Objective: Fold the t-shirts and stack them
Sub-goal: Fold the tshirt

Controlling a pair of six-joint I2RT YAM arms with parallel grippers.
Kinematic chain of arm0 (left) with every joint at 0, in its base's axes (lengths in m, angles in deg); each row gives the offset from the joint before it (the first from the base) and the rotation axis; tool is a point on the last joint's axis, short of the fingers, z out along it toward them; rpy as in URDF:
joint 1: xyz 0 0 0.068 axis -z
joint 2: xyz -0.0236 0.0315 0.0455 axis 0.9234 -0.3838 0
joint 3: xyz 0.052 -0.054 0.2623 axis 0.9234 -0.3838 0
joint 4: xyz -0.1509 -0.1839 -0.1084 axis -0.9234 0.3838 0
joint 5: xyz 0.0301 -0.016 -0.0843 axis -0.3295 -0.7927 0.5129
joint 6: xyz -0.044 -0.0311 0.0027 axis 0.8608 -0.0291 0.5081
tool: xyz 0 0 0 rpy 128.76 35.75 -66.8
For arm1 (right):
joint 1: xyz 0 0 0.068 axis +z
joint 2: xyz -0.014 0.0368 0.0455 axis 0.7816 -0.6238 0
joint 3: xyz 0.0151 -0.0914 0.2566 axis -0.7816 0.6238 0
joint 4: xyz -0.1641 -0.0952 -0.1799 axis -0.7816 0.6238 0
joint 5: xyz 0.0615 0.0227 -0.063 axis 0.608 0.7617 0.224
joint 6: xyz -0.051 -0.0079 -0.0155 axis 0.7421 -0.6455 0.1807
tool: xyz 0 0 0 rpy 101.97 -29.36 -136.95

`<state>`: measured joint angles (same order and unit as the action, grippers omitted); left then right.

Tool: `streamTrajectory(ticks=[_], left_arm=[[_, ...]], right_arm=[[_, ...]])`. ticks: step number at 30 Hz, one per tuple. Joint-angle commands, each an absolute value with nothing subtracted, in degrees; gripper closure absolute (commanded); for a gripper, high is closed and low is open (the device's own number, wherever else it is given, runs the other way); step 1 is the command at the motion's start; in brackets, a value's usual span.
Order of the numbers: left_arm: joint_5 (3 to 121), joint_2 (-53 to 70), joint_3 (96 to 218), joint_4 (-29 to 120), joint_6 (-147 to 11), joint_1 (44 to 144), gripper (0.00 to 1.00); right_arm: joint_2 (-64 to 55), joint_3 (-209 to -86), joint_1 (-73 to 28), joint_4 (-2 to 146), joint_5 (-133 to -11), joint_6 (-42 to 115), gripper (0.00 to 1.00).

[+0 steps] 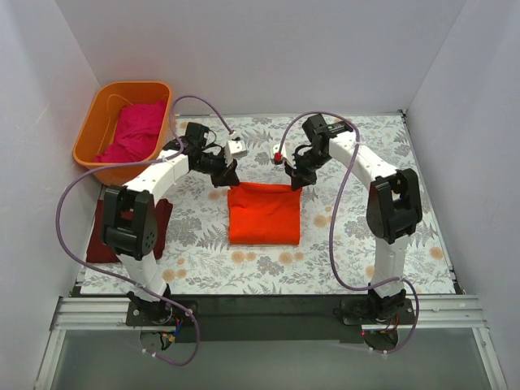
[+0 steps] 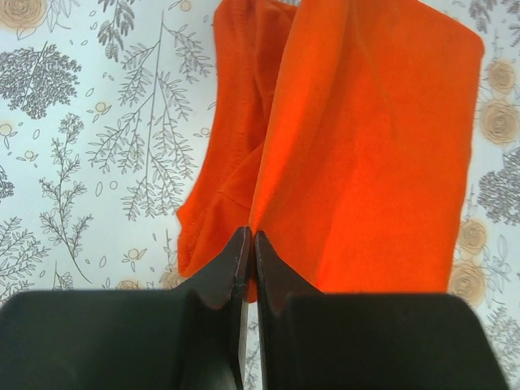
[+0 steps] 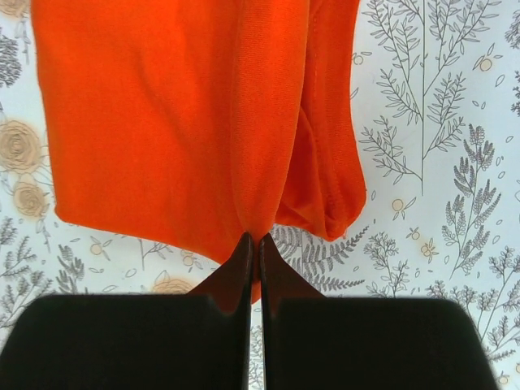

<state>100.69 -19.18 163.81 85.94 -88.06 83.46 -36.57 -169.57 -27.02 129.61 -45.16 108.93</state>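
Note:
The orange-red t-shirt (image 1: pixel 263 213) lies partly folded at the middle of the floral table. My left gripper (image 1: pixel 227 174) is shut on its far left corner, and the cloth hangs from the pinch in the left wrist view (image 2: pixel 366 146). My right gripper (image 1: pixel 297 179) is shut on its far right corner, the cloth (image 3: pixel 179 114) draping from the fingertips. The magenta-pink t-shirt (image 1: pixel 134 130) lies bunched in the orange tub (image 1: pixel 91 138). The dark maroon t-shirt (image 1: pixel 97 236) lies flat at the table's left edge, mostly hidden behind my left arm.
White walls close in the table on the left, back and right. A small white block with a red tip (image 1: pixel 279 152) and another white piece (image 1: pixel 236 147) are parts of the grippers. Purple cables loop off both arms.

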Motion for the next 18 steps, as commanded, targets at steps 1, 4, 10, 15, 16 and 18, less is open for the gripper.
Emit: streamTrajectory(ticks=[1,4,10,15,16,18], left_arm=[[100.3,-21.7,166.7,83.7,-88.6,82.3,1.0],[99.7,-24.1,167.9,83.6,-88.8,81.8,1.0],[97.9,-26.1,167.4,81.8,-89.2,80.5,1.0],[97.4,-27.5,167.3,80.5,-88.8,79.7,1.0],[97.0,-27.6,166.9,79.8,-88.8,79.7,1.0],[96.7,-28.5,166.6,79.1,-88.5,79.6,1.0]], right_arm=[[-39.7,-173.7,-27.6,132.2,-44.7,111.0,0.99],[-43.7,-176.2,-28.0,132.1,-44.7,110.3,0.99],[-46.1,-179.0,-28.3,131.9,-43.8,109.4,0.99],[-47.4,-181.3,-28.4,131.8,-42.8,108.0,0.99],[-47.7,-182.1,-28.4,131.8,-42.8,107.8,0.99],[-49.2,-183.4,-28.4,131.8,-42.7,107.1,0.99]])
